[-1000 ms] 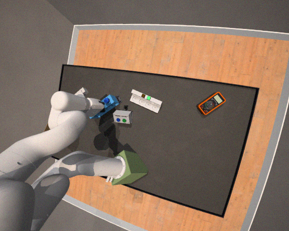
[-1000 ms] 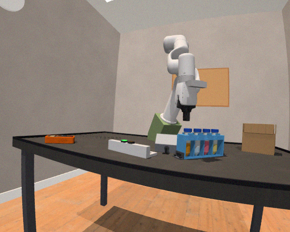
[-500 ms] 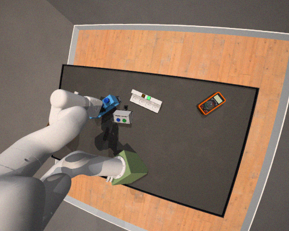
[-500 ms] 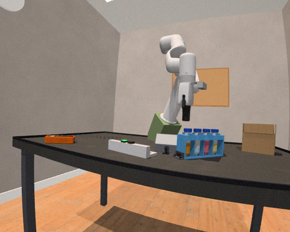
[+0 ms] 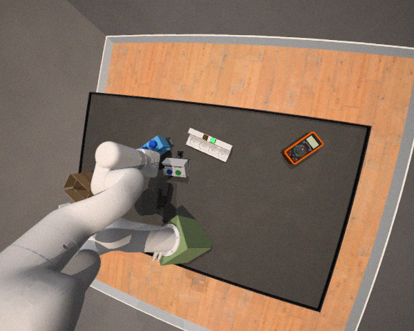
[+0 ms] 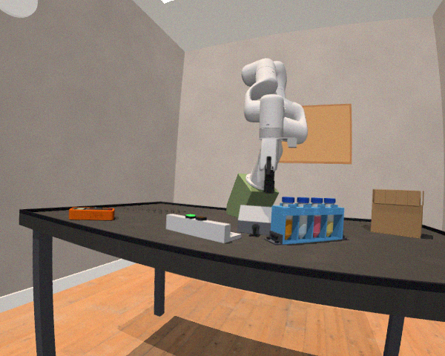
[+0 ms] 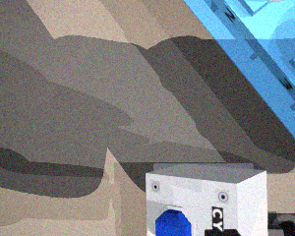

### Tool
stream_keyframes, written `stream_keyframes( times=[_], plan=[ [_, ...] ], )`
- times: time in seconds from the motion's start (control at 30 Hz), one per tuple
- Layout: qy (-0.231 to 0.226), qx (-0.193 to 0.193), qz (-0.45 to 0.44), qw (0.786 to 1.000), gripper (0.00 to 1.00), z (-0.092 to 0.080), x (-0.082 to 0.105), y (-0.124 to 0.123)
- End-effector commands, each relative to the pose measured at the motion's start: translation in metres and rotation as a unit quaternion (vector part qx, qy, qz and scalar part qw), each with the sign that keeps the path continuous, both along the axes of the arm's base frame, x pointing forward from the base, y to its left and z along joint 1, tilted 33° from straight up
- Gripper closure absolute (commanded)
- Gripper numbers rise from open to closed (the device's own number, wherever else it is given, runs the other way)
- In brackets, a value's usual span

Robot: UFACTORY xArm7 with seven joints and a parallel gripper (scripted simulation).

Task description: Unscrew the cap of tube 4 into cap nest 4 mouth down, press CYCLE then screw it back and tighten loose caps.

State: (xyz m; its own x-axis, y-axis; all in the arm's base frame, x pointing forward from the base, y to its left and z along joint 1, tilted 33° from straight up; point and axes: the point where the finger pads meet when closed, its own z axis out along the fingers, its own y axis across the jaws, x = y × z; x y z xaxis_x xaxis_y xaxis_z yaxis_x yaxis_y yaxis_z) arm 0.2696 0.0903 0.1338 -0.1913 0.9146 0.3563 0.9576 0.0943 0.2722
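Note:
The blue tube rack (image 6: 307,224) stands on the dark table with a blue cap on each of its tubes; it also shows in the overhead view (image 5: 156,143) and at the upper right of the wrist view (image 7: 265,59). The white cap tray (image 5: 210,144) has empty nests and its green lamp (image 5: 212,140) is lit. The white key housing (image 5: 176,167) carries the blue CYCLE key (image 5: 169,172) and the green READY key (image 5: 177,172). My gripper (image 6: 268,189) hangs shut and empty above the housing (image 6: 254,216). The wrist view shows the housing (image 7: 206,202) and the blue key (image 7: 173,222) at its bottom edge.
An orange multimeter (image 5: 303,147) lies at the far right of the table. A cardboard box (image 6: 397,212) stands beyond the rack. The green base block (image 5: 188,240) sits at the table's near edge.

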Motion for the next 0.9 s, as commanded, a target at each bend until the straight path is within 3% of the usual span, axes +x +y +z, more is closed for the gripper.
stream_keyframes(
  times=[0.0,0.23,0.87],
  plan=[
    [-0.006,0.004,0.005,1.0,1.0,-0.027,0.001,-0.02],
    [-0.006,0.004,0.005,1.0,1.0,-0.054,-0.004,-0.038],
    [-0.006,0.004,0.005,1.0,1.0,-0.059,-0.002,-0.036]
  ],
)
